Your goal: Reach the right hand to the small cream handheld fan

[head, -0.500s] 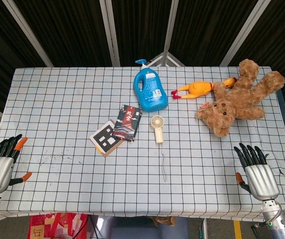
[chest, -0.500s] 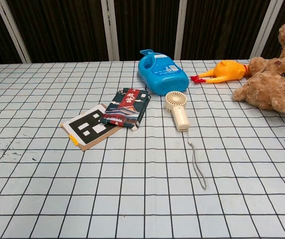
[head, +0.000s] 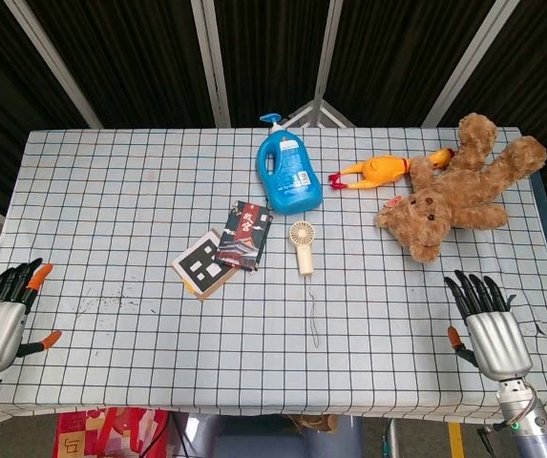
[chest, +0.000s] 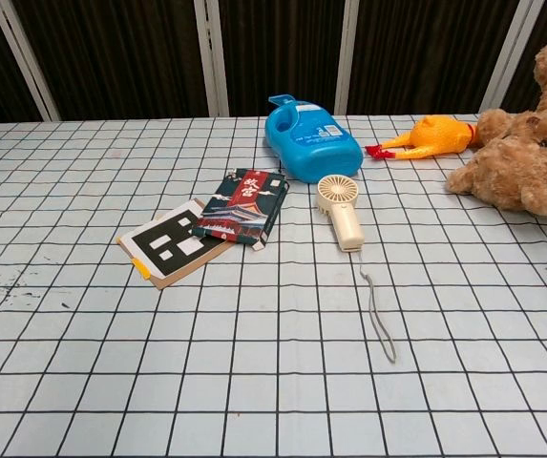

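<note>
- The table has a checked cloth, and all the things lie flat on it.
- The bear sprawls at the far right, well away from the fan.
- The blue bottle lies on its back, just behind the fan.
- The right robot hand sits at the near right edge, fingers apart and holding nothing. It is far from the fan, so the reach has hardly begun.
- The left robot hand waits at the near left edge, fingers apart too and holding nothing.
- The book leans on a card, left of the fan.
- The rubber chicken lies beside the bear.
- The fan is in the middle, head toward the bottle, handle toward the robot. Its cord trails nearer.
</note>
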Tool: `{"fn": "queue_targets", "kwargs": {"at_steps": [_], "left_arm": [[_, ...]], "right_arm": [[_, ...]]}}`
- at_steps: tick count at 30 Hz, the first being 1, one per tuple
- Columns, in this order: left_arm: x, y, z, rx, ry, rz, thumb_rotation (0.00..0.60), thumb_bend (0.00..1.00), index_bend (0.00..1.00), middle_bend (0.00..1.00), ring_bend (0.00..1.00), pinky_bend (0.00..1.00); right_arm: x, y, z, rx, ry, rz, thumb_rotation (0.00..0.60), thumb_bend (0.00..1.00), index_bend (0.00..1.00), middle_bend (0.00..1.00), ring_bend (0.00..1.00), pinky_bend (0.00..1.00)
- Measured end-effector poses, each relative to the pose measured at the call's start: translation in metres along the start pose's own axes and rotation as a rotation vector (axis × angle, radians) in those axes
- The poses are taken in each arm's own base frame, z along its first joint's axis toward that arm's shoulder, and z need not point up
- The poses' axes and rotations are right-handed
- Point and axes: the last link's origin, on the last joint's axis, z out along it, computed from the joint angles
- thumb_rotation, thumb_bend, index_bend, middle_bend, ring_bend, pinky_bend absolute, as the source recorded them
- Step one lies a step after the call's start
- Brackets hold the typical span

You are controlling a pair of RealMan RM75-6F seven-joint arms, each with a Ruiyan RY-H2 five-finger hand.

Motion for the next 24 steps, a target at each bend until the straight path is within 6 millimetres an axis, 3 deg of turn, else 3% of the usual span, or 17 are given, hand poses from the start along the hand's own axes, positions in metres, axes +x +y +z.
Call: {"fn": "queue_targets", "kwargs": {"at_steps": [2, 4, 8, 13, 19, 24], "left_arm": [[0.000, 0.000, 0.001, 0.002, -0.002, -0.006, 0.600, 0.09, 0.00, 0.00, 0.00, 0.00], [0.001, -0.001, 0.002, 0.001, -0.004, -0.010, 0.600, 0.09, 0.00, 0.00, 0.00, 0.00], [0.001, 0.000, 0.002, -0.005, -0.003, -0.009, 0.600, 0.09, 0.00, 0.00, 0.00, 0.00], [0.002, -0.002, 0.002, 0.002, -0.009, -0.017, 0.600, 0.09, 0.00, 0.00, 0.00, 0.00], [0.004, -0.005, 0.003, 0.019, -0.016, -0.035, 0.600, 0.09, 0.00, 0.00, 0.00, 0.00], [0.004, -0.006, 0.005, 0.024, -0.023, -0.041, 0.600, 0.09, 0.00, 0.00, 0.00, 0.00]], "right_arm": [[0.000, -0.006, 0.008, 0.015, 0.001, 0.008, 0.600, 0.45, 0.00, 0.13, 0.17, 0.28], [0.001, -0.014, 0.019, 0.035, 0.005, 0.010, 0.600, 0.45, 0.00, 0.31, 0.37, 0.51], [0.000, -0.034, 0.042, 0.075, -0.001, 0.026, 0.600, 0.45, 0.00, 0.56, 0.65, 0.73], [-0.010, -0.066, 0.075, 0.130, -0.047, 0.030, 0.600, 0.57, 0.00, 0.71, 0.79, 0.83], [-0.027, -0.108, 0.112, 0.177, -0.106, 0.040, 0.600, 0.68, 0.00, 0.76, 0.84, 0.86], [-0.043, -0.136, 0.138, 0.187, -0.150, 0.048, 0.600, 0.68, 0.00, 0.78, 0.86, 0.87]]}}
